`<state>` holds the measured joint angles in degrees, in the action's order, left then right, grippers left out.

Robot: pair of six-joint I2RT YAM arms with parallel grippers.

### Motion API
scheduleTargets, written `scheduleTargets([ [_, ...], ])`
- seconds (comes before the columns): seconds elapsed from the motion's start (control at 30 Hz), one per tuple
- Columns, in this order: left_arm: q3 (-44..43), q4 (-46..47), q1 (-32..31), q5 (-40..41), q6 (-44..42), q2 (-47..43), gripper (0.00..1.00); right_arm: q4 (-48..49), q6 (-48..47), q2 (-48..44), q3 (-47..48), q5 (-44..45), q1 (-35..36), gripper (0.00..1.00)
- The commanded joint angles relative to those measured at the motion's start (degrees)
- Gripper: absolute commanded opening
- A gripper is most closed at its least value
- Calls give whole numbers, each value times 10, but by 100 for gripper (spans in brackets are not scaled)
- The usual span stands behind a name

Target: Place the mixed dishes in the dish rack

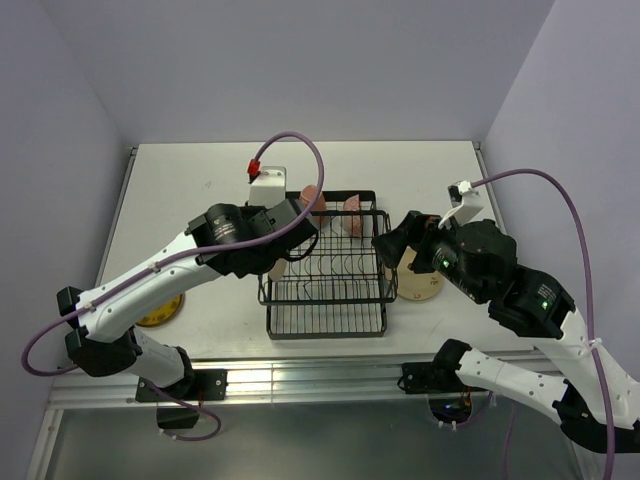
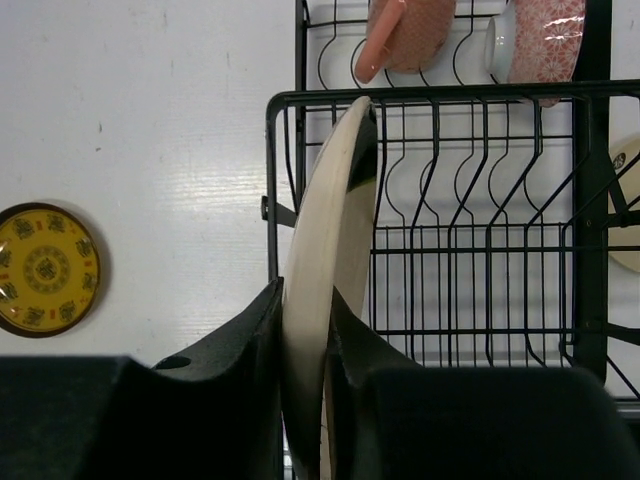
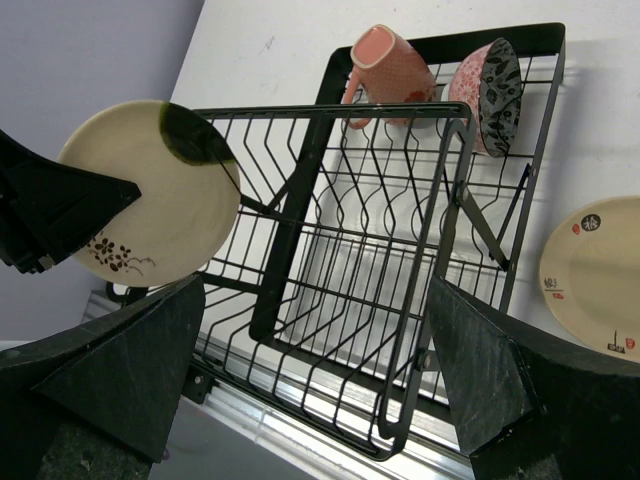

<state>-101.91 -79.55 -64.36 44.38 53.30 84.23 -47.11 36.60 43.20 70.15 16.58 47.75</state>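
Note:
My left gripper [image 1: 288, 245] is shut on a cream plate [image 2: 325, 250] with a dark green patch, held upright and edge-on at the left side of the black wire dish rack [image 1: 325, 275]. The right wrist view shows this plate's face [image 3: 150, 195]. My right gripper [image 1: 395, 245] is open and empty, just right of the rack and pointing at it [image 3: 310, 370]. The pinkish mug [image 3: 390, 70] and the small bowl [image 3: 490, 90] lie in the rack's far section. A second cream plate [image 1: 420, 282] lies flat on the table right of the rack. The yellow patterned plate [image 2: 45, 268] lies flat at far left.
The rack's upright prongs [image 2: 450, 230] stand bare behind the held plate. The white table [image 1: 200, 190] is walled in by lavender panels. A metal rail [image 1: 300, 380] runs along the near edge. Purple cables loop over both arms.

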Motion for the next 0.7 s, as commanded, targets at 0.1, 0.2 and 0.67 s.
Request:
scheduleTargets([
  [0.1,-20,8,-5,-23,22,22,25,26,3,-3,-12,-4,-8,100],
  [0.2,-30,9,-6,-24,19,29,25,26,3,-3,-13,-6,-9,100],
  [0.67,-4,8,-23,3,41,-8,62,26,0,-7,-8,-12,-14,100],
])
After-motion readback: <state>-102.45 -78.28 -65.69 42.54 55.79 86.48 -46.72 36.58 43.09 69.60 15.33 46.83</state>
